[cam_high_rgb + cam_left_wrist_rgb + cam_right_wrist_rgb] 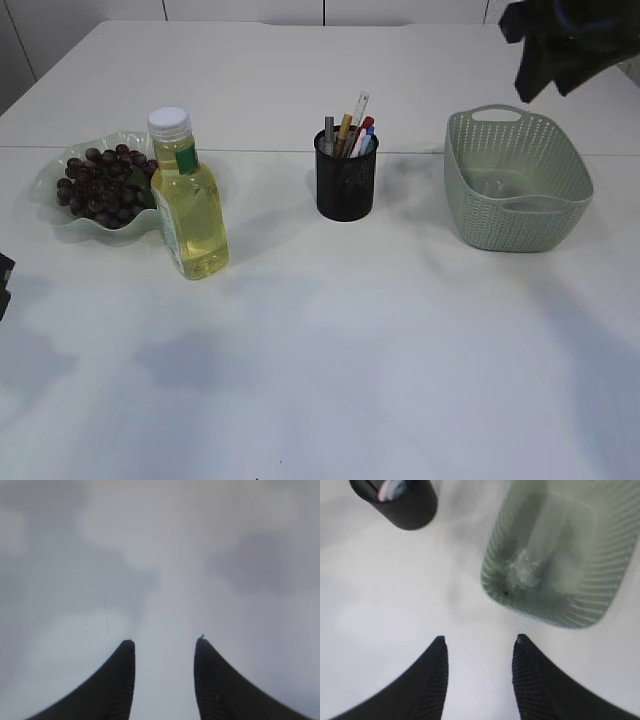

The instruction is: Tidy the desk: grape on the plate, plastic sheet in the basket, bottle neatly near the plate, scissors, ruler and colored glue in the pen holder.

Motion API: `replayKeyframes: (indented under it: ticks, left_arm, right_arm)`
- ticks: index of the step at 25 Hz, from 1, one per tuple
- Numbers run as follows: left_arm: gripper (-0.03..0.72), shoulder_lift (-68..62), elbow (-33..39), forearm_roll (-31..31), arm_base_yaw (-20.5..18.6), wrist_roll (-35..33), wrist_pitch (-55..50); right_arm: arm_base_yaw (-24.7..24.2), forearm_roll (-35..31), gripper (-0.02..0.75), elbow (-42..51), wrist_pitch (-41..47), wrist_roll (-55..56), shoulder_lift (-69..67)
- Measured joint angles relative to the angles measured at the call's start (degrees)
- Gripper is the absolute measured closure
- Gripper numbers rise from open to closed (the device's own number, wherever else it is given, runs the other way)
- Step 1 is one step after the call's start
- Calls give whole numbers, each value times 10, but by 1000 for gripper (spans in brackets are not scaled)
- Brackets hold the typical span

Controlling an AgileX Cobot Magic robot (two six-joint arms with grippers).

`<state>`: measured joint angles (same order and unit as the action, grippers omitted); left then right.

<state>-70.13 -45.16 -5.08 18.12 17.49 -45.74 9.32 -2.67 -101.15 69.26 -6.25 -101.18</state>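
A dark bunch of grape (100, 185) lies on the pale green plate (48, 205) at the left. The bottle (190, 215) of yellow liquid stands upright just right of the plate. The black mesh pen holder (346, 185) holds a clear ruler (358, 110), colored glue sticks (365, 135) and a grey piece (329, 135); I cannot pick out the scissors. A crumpled clear plastic sheet (525, 572) lies inside the green basket (600, 600). My left gripper (165, 642) is open over bare table. My right gripper (480, 639) is open and empty, high above the table in front of the basket.
The basket (520, 215) stands at the right of the white table, and the pen holder (405, 505) is to its left. My right arm (560, 45) hangs dark at the top right. A sliver of my left arm (4, 285) shows at the left edge.
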Motion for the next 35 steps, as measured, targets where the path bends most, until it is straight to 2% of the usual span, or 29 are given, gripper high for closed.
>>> replayKeyframes:
  ticks: [3,10,16,18,23,29,35]
  left_arm:
    - [399,0,0,-1,0,0,1]
    - [399,5,0,-1,0,0,-6]
    - [395,52,0,-3,0,13,-57]
    - [369,71,0,-8,0,30,-75]
    - [231,132,0,-13,0,58,-119]
    - [205,230,0,-21,0,60,-175]
    - [204,334,0,-38,0,60,-249]
  right_arm:
    - [0,13,391,55,-1,21,49]
    - [0,-6,391,204,-36,26,189]
    - [0,42,392,303,-40,27,305]
    - [0,52,392,328,-40,29,341]
    - [0,56,391,373,-40,57,442]
    - [0,57,391,422,-37,92,563]
    - [0,57,392,447,14,96,692]
